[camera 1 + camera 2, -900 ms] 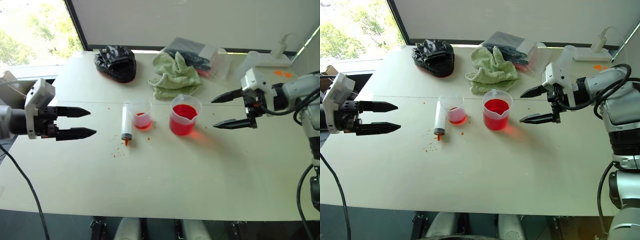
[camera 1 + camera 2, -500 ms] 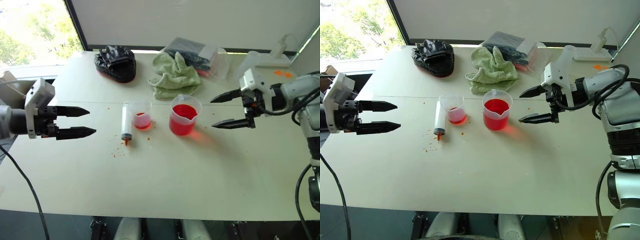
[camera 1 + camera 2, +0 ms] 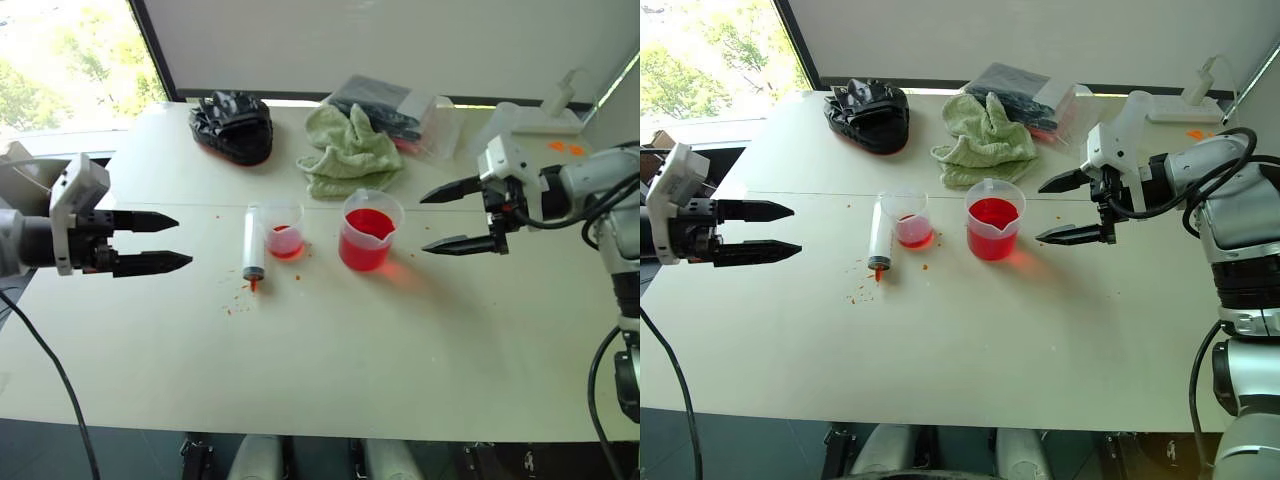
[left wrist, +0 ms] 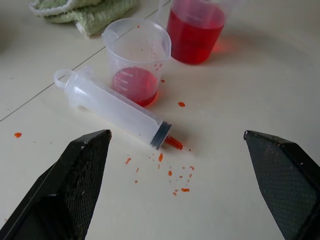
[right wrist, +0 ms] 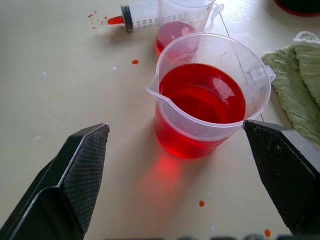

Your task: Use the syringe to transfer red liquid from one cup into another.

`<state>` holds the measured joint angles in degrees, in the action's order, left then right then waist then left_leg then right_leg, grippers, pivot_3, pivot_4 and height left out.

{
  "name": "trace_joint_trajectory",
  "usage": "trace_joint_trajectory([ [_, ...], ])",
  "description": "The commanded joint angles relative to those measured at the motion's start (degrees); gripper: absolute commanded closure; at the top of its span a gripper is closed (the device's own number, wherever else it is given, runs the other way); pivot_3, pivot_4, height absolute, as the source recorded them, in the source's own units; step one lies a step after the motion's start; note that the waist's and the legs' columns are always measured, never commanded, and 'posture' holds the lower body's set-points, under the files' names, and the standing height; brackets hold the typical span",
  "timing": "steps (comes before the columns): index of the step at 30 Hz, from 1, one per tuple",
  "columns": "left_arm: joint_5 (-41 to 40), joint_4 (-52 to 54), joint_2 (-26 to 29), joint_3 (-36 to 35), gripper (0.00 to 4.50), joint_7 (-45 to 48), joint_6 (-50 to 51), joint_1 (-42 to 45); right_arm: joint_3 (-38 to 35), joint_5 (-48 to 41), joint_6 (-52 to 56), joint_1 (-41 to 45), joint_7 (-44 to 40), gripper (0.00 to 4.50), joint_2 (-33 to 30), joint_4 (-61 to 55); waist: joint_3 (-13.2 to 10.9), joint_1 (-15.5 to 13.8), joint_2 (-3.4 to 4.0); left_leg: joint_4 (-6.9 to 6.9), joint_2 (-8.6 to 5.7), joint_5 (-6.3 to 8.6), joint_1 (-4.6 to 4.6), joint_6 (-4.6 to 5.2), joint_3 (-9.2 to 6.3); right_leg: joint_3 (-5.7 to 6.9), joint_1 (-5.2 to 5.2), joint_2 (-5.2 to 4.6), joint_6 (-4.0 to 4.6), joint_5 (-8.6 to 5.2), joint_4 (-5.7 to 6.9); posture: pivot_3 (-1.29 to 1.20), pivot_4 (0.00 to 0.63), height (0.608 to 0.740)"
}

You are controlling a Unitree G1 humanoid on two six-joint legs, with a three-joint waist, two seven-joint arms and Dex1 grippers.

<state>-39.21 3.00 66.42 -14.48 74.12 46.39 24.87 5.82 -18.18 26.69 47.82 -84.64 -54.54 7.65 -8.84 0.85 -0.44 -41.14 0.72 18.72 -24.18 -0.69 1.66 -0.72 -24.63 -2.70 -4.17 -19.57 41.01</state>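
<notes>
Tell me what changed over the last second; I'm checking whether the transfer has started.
Nothing visibly changed. Both pincers, left and right, hang open and empty above the table. The syringe lies flat beside the smaller cup; the beaker keeps its red liquid.

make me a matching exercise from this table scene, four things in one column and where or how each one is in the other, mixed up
Things:
1. syringe
2. larger beaker
3. smaller cup
4. green towel

Places or states:
A. crumpled behind both cups
B. shallow red liquid at the bottom
C. lying flat on the table, orange tip among red droplets
D. more than half full of red liquid

Pairs: 1-C, 2-D, 3-B, 4-A
</notes>
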Motion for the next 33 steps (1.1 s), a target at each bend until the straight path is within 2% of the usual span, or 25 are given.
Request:
trace_joint_trajectory([
  [1,-1.83,0.32,0.69,-0.05,0.05,-1.34,3.57,3.82,-0.89,-0.01,-0.72,1.80,0.33,0.00,0.16,-0.77,0.00,0.00,0.00,0.00,0.00,0.00,0.00,0.00,0.00,0.00,0.00,0.00,0.00,0.00,0.00,0.00,0.150,0.711],
  [9,-0.21,0.40,-0.60,11.55,0.05,-10.99,22.12,18.79,-1.06,-0.28,-0.47,0.41,1.33,0.00,0.62,-2.05,-0.01,0.02,-0.02,-0.01,-0.01,0.00,-0.01,0.00,0.00,-0.01,0.00,0.01,0.00,0.00,0.02,0.00,0.150,0.711],
  [12,6.40,1.55,2.86,22.71,0.05,-11.78,25.84,25.42,-1.18,-0.39,-0.29,-0.20,1.84,0.00,0.80,-2.61,-0.01,0.05,-0.03,-0.04,-0.02,-0.01,-0.02,-0.01,-0.01,-0.01,0.00,0.03,0.00,0.00,0.04,0.00,0.150,0.711],
  [16,10.89,-2.74,2.19,34.73,0.05,-10.87,33.44,37.12,-1.31,-0.34,-0.45,-0.75,2.37,0.00,1.01,-2.87,-0.02,0.14,-0.04,-0.02,-0.02,-0.01,-0.02,-0.02,-0.02,-0.01,-0.01,0.06,0.00,0.00,0.04,0.00,0.150,0.711],
  [20,13.81,-15.35,-6.96,42.54,0.05,-17.01,45.52,48.01,-1.74,-0.83,-0.14,-2.14,3.31,0.00,1.30,-4.20,-0.02,-0.25,-0.04,-0.09,-0.05,-0.02,-0.02,-0.02,-0.03,-0.01,0.02,0.06,0.00,0.00,0.06,0.00,0.150,0.711],
  [24,11.64,-22.89,-11.79,46.85,0.05,-19.50,46.11,53.04,-2.04,-1.26,0.62,-2.84,4.06,0.00,1.40,-5.39,-0.03,0.05,-0.05,-0.10,-0.08,0.00,-0.05,0.00,-0.05,-0.01,0.00,0.01,-0.01,0.00,0.05,0.00,0.150,0.711],
  [26,13.00,-26.41,-15.06,46.83,0.05,-24.43,46.11,54.75,-2.26,-1.48,0.88,-3.11,4.23,0.00,1.17,-5.83,-0.04,0.27,-0.07,-0.10,-0.03,-0.02,-0.18,-0.03,-0.05,-0.02,-0.14,0.02,-0.01,0.00,0.08,0.00,0.150,0.711],
  [30,9.14,-34.11,-19.77,47.64,0.05,-31.64,46.11,56.60,-2.23,-1.61,1.12,-3.10,4.35,0.00,0.96,-6.08,-0.04,0.31,-0.07,-0.11,-0.03,-0.03,-0.22,-0.05,-0.04,-0.03,-0.22,0.01,-0.01,0.00,0.10,0.00,0.150,0.711],
  [33,7.68,-40.34,-22.61,45.69,0.05,-38.15,46.11,57.58,-2.01,-1.43,1.15,-3.04,4.35,0.00,0.83,-6.29,-0.04,0.24,-0.07,-0.11,-0.03,-0.03,-0.20,-0.06,-0.03,-0.04,-0.23,0.00,-0.01,0.00,0.12,0.00,0.150,0.711],
])
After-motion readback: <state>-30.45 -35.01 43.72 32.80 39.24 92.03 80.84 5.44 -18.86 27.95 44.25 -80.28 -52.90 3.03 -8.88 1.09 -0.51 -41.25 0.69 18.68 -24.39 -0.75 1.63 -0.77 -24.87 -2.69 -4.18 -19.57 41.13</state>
